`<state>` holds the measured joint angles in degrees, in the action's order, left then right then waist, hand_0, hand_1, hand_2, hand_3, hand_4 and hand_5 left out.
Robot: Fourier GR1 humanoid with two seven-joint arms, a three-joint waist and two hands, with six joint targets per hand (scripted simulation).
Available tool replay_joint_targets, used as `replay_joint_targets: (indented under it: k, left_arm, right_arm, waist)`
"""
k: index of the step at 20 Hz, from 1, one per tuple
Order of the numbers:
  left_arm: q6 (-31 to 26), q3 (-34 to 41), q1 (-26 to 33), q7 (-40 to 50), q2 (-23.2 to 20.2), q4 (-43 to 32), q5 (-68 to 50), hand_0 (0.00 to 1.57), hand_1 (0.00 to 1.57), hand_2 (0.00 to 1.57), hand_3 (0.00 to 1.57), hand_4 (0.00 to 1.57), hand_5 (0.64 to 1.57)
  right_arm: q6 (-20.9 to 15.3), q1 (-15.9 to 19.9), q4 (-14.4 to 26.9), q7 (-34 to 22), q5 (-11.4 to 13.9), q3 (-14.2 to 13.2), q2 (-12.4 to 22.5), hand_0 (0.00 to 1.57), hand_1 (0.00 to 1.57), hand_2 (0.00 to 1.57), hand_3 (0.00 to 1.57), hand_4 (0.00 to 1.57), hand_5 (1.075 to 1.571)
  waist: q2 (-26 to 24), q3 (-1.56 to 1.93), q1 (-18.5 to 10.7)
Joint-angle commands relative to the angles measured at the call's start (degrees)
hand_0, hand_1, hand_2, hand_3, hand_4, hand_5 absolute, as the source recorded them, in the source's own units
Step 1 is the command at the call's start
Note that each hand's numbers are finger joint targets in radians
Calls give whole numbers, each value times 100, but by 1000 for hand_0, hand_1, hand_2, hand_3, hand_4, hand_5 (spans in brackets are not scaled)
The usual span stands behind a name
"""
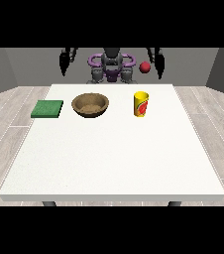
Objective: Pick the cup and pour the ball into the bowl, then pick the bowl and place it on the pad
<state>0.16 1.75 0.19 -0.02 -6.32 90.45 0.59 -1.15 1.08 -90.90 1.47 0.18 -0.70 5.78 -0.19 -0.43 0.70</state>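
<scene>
Cup (140,103): yellow, upright, right of the wooden bowl (90,105)
Pad (47,108): green, left of bowl
Ball (144,67): red, in the air above the table (114,158)
My hands (63,63) (160,63): raised, holding nothing; fingers I cannot tell

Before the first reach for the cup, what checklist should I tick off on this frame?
1. Cup upright on the table: ok.
2. Ball inside the cup: not ok, it shows above and behind the cup, near the hand at the view's right.
3. Bowl upright, apart from the cup: ok.
4. Pad bare: ok.
5. Hand at the view's left raised off the table: ok.
6. Finger pose: cannot tell.
</scene>
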Motion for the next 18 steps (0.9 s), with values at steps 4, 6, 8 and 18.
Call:
replay_joint_targets:
  k: [4, 6, 8, 18]
  left_arm:
    - [-72, 28, -112, 431, -210, 526, -51, 0, 0, 0, 0, 0, 1524]
    - [-101, 50, -157, 613, -281, 635, -83, 0, 0, 0, 0, 0, 1524]
    - [-270, -373, 538, 16, 599, 883, -1006, 0, 0, 0, 0, 0, 1531]
    - [122, -588, -33, 77, 426, 1486, -486, 0, 0, 0, 0, 0, 1453]
  right_arm:
    - [49, 40, -466, -489, -42, -64, 229, 0, 0, 0, 0, 0, 1568]
    - [78, 18, -544, -695, -63, -79, 299, 0, 0, 0, 0, 0, 1568]
    - [366, -726, -127, 230, -810, -348, -112, 0, 0, 0, 0, 0, 1570]
    - [425, -207, -357, 312, -715, -356, -69, 0, 0, 0, 0, 0, 1566]
  waist:
    - [-1317, 40, 57]
    - [-1575, 43, 93]
    - [-1549, 50, -185]
    - [-379, 44, -89]
